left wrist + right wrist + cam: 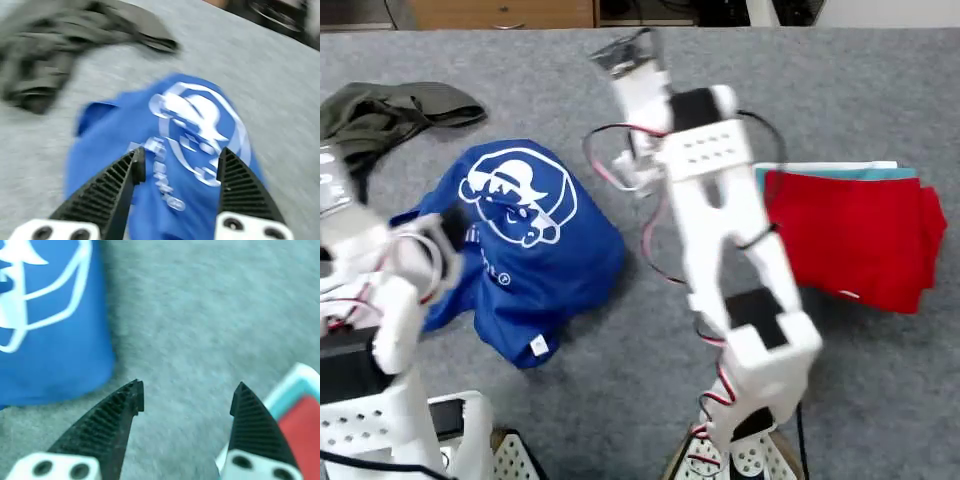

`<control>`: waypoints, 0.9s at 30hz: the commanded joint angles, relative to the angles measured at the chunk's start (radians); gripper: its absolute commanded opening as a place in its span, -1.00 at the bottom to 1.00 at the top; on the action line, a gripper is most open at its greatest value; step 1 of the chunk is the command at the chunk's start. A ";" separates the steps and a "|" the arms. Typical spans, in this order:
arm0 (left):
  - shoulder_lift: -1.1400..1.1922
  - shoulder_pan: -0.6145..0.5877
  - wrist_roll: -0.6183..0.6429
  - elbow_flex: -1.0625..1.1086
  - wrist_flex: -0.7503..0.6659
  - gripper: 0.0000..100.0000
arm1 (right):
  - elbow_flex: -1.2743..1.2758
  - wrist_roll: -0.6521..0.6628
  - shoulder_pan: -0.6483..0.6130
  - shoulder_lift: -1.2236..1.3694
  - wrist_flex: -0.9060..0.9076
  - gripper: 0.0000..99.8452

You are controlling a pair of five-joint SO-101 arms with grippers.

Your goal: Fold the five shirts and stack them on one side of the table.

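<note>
On the grey bench (pixel 650 330), seen from the high view with twelve o'clock at the far edge, the blue shirt (pixel 525 245) lies crumpled and unfolded at about eight o'clock from the middle, its white round print facing up. A dark olive shirt (pixel 380 115) sits bunched at ten o'clock, just apart from the blue one. At three o'clock a red shirt (pixel 855 235) lies folded on top of a stack, with a teal shirt (pixel 830 172) and a white layer showing along the stack's far edge beneath it. The left arm (pixel 380 300) stands at seven o'clock beside the blue shirt's near-left edge. The left gripper (pixel 180 155) hangs over that shirt with its fingers (pixel 120 185) part open and holding nothing. The white print lies between and just beyond the two black tips, and blue cloth runs under both of them. The tips do not touch the cloth. The olive shirt shows farther off past the blue one. The right arm (pixel 720 200) rises from six o'clock up the middle of the bench, between the blue shirt and the stack. The right gripper (pixel 187 390) is spread wide and empty, with bare grey bench in the gap between its fingers (pixel 107 420). The blue shirt's edge lies outside one finger, well apart from its tip. A corner of the stack, white and teal rims with red on top, sits just beside the other finger.
</note>
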 commanded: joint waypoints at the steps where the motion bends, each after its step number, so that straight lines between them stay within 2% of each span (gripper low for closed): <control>1: -0.013 -0.215 -0.064 -0.014 0.026 -0.53 | -0.205 0.006 -0.084 0.130 0.066 -0.42; 7: -0.013 -0.532 -0.124 0.021 0.038 -0.53 | -0.587 0.005 -0.222 0.377 0.167 -0.43; 12: -0.013 -0.710 -0.124 0.146 -0.035 -0.53 | -0.633 0.002 -0.361 0.490 0.167 -0.43; 17: -0.013 -0.770 -0.183 0.301 -0.146 -0.53 | -0.633 0.002 -0.398 0.630 0.164 -0.43; 21: -0.013 -0.770 -0.226 0.358 -0.153 -0.53 | -0.634 0.000 -0.377 0.697 0.167 -0.44; 23: -0.013 -0.773 -0.241 0.364 -0.152 -0.53 | -0.634 0.000 -0.364 0.691 0.167 -0.57; 27: -0.013 -0.775 -0.242 0.358 -0.152 -0.63 | -0.630 -0.034 -0.351 0.650 0.167 -0.98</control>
